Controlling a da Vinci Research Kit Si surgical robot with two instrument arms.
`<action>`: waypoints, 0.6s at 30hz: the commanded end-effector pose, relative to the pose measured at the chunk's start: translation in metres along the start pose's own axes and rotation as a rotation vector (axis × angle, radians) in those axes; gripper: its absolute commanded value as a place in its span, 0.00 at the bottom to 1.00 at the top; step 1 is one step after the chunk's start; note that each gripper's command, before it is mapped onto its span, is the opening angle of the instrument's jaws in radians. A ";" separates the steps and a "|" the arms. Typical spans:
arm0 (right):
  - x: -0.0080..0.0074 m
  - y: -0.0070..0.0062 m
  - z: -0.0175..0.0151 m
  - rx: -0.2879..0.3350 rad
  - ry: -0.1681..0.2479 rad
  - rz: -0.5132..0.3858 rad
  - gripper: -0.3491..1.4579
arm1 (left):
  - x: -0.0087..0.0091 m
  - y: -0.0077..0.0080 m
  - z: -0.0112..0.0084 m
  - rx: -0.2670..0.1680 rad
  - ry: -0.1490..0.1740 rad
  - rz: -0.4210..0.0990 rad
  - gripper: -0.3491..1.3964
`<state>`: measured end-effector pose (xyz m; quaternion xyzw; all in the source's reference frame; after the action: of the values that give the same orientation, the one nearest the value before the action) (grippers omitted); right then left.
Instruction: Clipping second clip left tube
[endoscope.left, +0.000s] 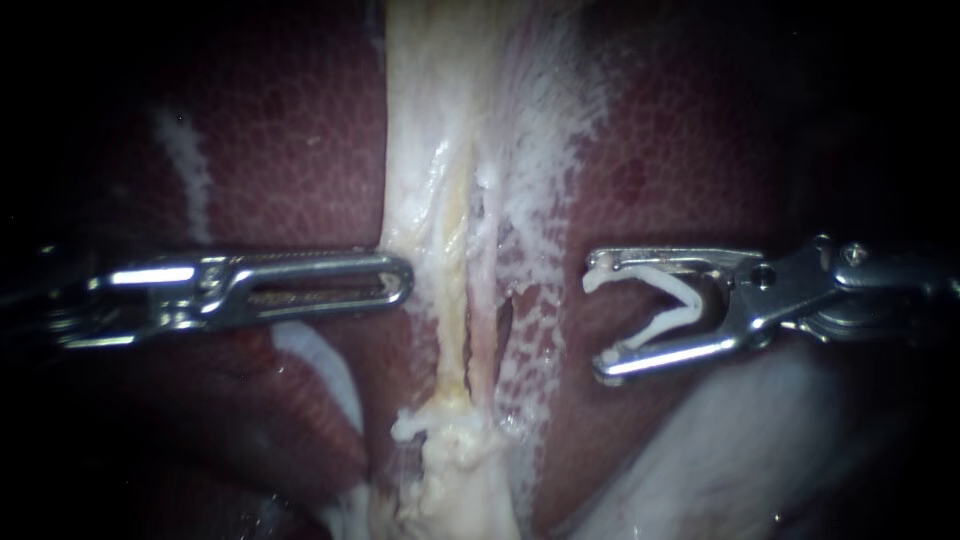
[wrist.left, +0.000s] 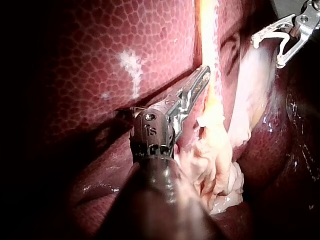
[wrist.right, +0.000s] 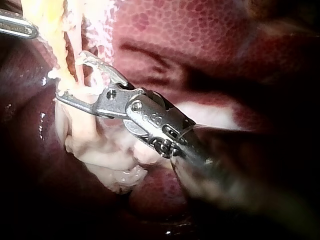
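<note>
Your right instrument's (endoscope.left: 597, 318) jaws stand wide apart, cradling an open white clip (endoscope.left: 685, 308) that touches both. They sit just beside the pale tissue band. The left tube (endoscope.left: 453, 300), a yellowish strand, runs down that band over the liver (endoscope.left: 290, 130). Your left instrument (endoscope.left: 398, 280), jaws together, holds the band's opposite edge.

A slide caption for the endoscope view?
Right instrument holds a white clip near the pale tubes; left instrument opposite.

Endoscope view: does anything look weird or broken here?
Nothing looks broken. The white V-shaped plastic clip sits open in the right instrument, held between its jaws. It is beside the pale tubes, not around one yet.
</note>
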<state>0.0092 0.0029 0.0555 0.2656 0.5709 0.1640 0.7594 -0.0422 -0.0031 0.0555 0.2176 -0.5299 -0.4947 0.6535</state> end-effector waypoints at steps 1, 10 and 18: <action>0.0000 0.0000 0.0000 0.000 0.000 0.000 0.52 | 0.0000 0.0000 0.0000 0.000 0.000 0.000 0.00; -0.0008 -0.0003 0.0006 0.002 0.000 0.006 0.52 | -0.0005 0.0000 -0.0005 0.004 0.003 -0.003 0.00; -0.0043 -0.0004 0.0055 0.039 -0.008 0.098 0.52 | -0.0036 -0.0010 -0.0030 0.006 0.011 -0.021 0.00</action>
<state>0.0136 -0.0013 0.0603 0.3132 0.5557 0.1901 0.7463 -0.0395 -0.0009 0.0514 0.2281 -0.5260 -0.4988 0.6500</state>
